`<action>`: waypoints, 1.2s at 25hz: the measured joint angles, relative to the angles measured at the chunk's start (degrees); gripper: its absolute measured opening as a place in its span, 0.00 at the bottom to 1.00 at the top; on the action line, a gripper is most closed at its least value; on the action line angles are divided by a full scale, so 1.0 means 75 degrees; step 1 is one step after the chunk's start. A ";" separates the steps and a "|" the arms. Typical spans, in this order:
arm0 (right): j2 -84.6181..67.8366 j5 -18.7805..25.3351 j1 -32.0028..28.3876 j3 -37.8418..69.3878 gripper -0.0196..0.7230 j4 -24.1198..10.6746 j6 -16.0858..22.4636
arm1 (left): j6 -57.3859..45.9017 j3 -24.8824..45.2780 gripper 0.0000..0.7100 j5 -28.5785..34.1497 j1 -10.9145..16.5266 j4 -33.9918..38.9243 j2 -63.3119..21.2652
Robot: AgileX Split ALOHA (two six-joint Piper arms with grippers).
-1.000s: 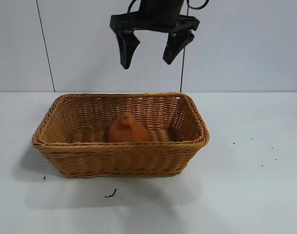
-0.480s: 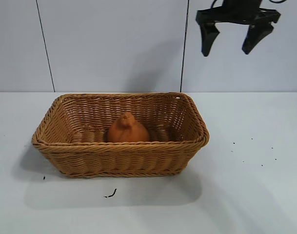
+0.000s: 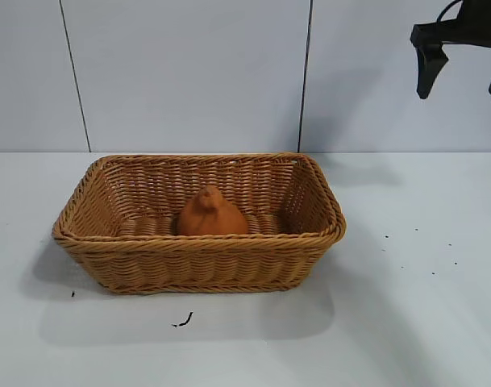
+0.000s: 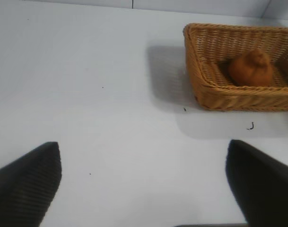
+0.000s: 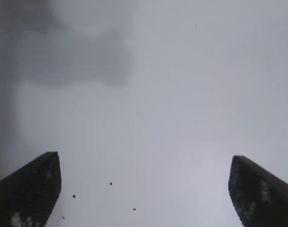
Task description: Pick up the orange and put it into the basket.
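Right gripper [image 3: 463, 76] has swung from above the basket's middle to the exterior view's upper right edge since a sec ago, now well clear of the basket and partly cut off by the frame; jaws spread wide, holding nothing. Basket and orange haven't shifted.

Near to far in ext. view: white table [image 3: 406, 322] w/ a small dark curled scrap [image 3: 183, 321] just in front of the basket, plus a few dark specks [image 3: 433, 272] to the right. Next, the rectangular golden-brown woven wicker basket [image 3: 197, 266], flared sides, braided rim, sitting flat on the table. Inside it, the lumpy dull-orange fruit w/ a raised knob on top, i.e. the orange [image 3: 212, 214], rests on the basket floor roughly mid-length, knob up. Behind: pale panelled wall [image 3: 189, 72] w/ dark vertical seams.

Left gripper [image 4: 144, 184] hangs high over bare table, well apart from the basket, jaws released wide, nothing between them; its wrist view shows basket [image 4: 238, 97] and orange [image 4: 250, 68] farther off. Right wrist view: right gripper [image 5: 144, 189] over bare table w/ specks, jaws wide, empty.
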 joint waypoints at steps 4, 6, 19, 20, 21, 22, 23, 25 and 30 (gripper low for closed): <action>-0.1159 0.0007 0.0000 0.1601 0.96 0.0102 -0.0230 | 0.0000 0.0000 0.95 0.0000 0.0000 0.0000 0.0000; -0.1848 0.0007 0.0000 0.2434 0.96 0.0110 -0.0270 | 0.0000 0.0000 0.95 0.0000 0.0000 0.0000 0.0000; -0.6100 -0.0067 0.0000 0.6458 0.96 0.0138 -0.0683 | 0.0000 0.0000 0.95 0.0007 0.0000 0.0000 0.0000; -0.6354 -0.0159 0.0000 0.6666 0.96 0.0138 -0.0686 | 0.0000 0.0000 0.95 0.0007 0.0000 0.0000 0.0000; -0.6601 -0.0285 0.0000 0.6917 0.96 0.0138 -0.0686 | 0.0000 0.0000 0.95 0.0007 0.0000 0.0000 0.0000; -0.6961 -0.0414 0.0000 0.7187 0.96 0.0138 -0.0686 | 0.0000 0.0000 0.95 0.0007 0.0000 0.0000 0.0000; -0.7223 -0.0505 0.0000 0.7418 0.96 0.0138 -0.0709 | 0.0000 0.0000 0.95 0.0007 0.0000 0.0000 0.0000; -0.7882 -0.0797 0.0000 0.7997 0.96 0.0138 -0.0796 | 0.0000 0.0000 0.95 0.0007 0.0000 0.0000 0.0000; -0.9452 -0.1363 0.0000 0.9250 0.96 0.0138 -0.0891 | 0.0000 0.0000 0.95 0.0007 0.0000 0.0000 0.0000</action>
